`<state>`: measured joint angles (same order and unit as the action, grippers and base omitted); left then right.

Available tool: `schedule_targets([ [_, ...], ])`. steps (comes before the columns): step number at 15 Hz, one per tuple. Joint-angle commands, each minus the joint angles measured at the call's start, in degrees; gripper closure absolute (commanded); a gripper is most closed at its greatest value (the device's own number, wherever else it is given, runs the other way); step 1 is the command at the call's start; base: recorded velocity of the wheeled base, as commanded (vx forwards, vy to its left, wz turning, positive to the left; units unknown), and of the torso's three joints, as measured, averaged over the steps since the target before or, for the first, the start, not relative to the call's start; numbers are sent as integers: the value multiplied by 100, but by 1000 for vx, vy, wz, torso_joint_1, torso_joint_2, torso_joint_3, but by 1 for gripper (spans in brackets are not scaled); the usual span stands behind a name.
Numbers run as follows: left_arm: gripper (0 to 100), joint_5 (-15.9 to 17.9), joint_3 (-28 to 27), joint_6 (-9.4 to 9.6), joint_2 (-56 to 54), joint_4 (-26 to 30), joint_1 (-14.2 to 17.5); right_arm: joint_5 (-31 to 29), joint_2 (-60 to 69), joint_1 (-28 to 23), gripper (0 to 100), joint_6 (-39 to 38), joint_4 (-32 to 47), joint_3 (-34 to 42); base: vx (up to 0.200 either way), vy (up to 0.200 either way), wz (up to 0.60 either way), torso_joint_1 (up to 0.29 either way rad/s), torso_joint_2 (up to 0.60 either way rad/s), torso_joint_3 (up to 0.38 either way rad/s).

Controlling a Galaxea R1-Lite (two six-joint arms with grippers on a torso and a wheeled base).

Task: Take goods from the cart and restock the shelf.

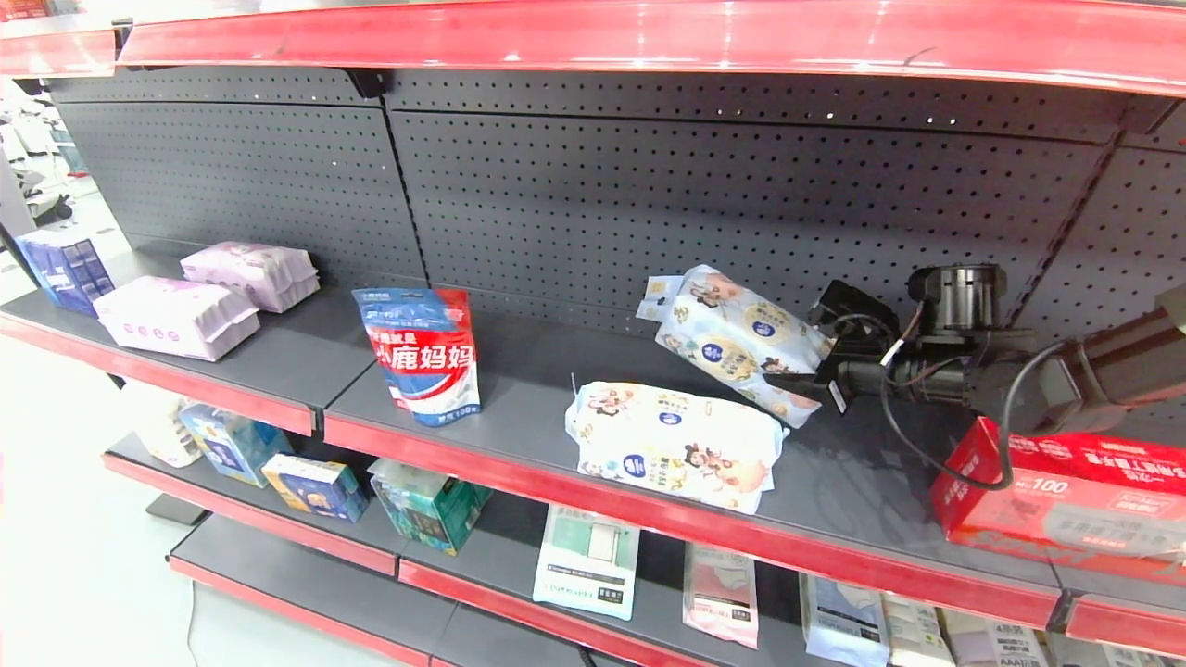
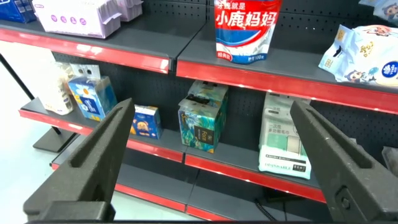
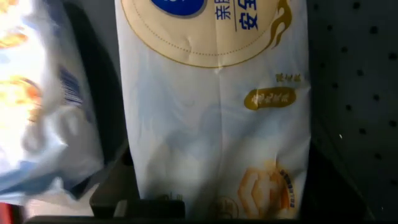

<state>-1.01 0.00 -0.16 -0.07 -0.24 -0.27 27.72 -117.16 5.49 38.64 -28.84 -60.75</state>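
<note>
One soft white pack [image 1: 741,343] with cartoon pictures, tilted, near the back of the grey shelf [image 1: 528,361]; a twin pack [image 1: 672,445] – lying flat, by the front edge

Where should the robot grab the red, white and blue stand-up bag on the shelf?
Probably the flat blue top edge of the red, white and blue stand-up pouch, coming from the open front of the dark shelf. It stands upright, thin on top and fuller below.

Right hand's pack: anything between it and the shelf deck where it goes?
Nothing visible. The right hand holds the printed pack tilted near the pegboard, over bare shelf deck. The second pack lies nearer the front edge, not under it.
</note>
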Motion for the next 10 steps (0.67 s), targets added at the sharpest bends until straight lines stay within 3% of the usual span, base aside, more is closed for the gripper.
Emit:
schedule_targets([
  [1, 0, -4, 0, -2, 7, -2, 0, -4, -175, 23, 100, 3, 1, -78, 0, 0, 0, 0, 0, 0],
  [7, 0, -4, 0, -2, 7, -2, 0, -4, -325, 119, 100, 187, 10, -131, 0, 0, 0, 0, 0, 0],
  [10, 0, -4, 0, -2, 7, -2, 0, -48, -342, 163, 100, 354, 388, -201, 0, 0, 0, 0, 0, 0],
])
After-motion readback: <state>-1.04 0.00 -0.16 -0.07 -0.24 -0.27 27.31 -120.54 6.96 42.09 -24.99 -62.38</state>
